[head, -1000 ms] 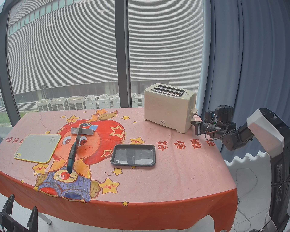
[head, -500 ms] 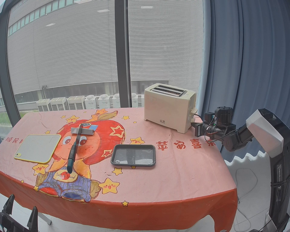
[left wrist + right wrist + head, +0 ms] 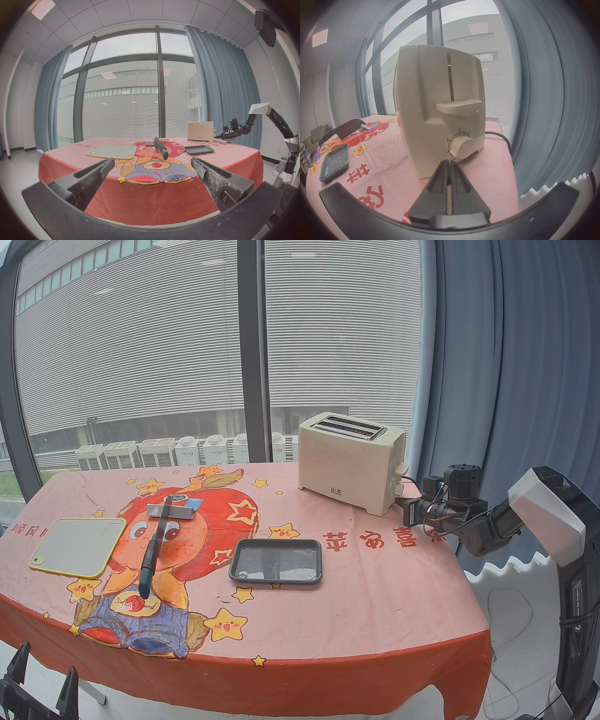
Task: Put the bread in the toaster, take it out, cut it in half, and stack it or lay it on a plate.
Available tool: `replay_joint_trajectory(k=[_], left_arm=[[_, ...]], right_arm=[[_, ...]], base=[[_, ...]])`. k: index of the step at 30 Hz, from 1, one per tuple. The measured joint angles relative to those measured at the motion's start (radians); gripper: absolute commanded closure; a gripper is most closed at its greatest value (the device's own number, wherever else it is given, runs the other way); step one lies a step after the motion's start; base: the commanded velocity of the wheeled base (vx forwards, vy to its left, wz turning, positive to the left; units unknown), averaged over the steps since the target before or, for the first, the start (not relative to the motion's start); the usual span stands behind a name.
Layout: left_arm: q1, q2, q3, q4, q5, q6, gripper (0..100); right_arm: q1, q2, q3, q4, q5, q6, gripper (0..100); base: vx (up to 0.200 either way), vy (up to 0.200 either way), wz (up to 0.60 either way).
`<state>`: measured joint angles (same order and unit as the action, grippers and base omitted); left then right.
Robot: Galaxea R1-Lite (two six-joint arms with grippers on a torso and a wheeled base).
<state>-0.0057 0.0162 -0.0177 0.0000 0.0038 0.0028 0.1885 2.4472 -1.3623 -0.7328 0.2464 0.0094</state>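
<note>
The cream toaster [image 3: 349, 460] stands at the table's back right, its two top slots dark. My right gripper [image 3: 449, 163] is shut and empty. It hovers at the toaster's right end, just below the dial knob [image 3: 461, 147] and under the lever [image 3: 458, 107]. The head view shows the right gripper [image 3: 403, 507] close to the toaster's lower corner. A black tray [image 3: 276, 560] lies mid-table. A knife [image 3: 152, 547] with a dark handle rests left of it, beside a pale cutting board [image 3: 77, 546]. My left gripper [image 3: 150, 176] is open, off the table's near side.
A blue curtain [image 3: 512, 365] hangs right behind the right arm, and a window runs along the table's far edge. The toaster's cord [image 3: 498, 137] trails off its right side. The tablecloth [image 3: 375, 590] lies bare between the tray and the front edge.
My right gripper has sunk slightly and eased toward the toaster's lower corner. Nothing else has moved.
</note>
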Motion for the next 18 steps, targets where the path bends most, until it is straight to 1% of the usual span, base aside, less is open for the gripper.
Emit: replay_joint_trajectory(k=[7,18], left_arm=[[0.0,0.0,0.0,0.0,0.0,0.0,0],[0.0,0.0,0.0,0.0,0.0,0.0,0]], right_arm=[[0.0,0.003,0.004,-0.001,-0.001,0.0,100],[0.003,-0.02,0.056,-0.015,0.0,0.0,100]], base=[[0.0,0.0,0.0],[0.0,0.0,0.0]])
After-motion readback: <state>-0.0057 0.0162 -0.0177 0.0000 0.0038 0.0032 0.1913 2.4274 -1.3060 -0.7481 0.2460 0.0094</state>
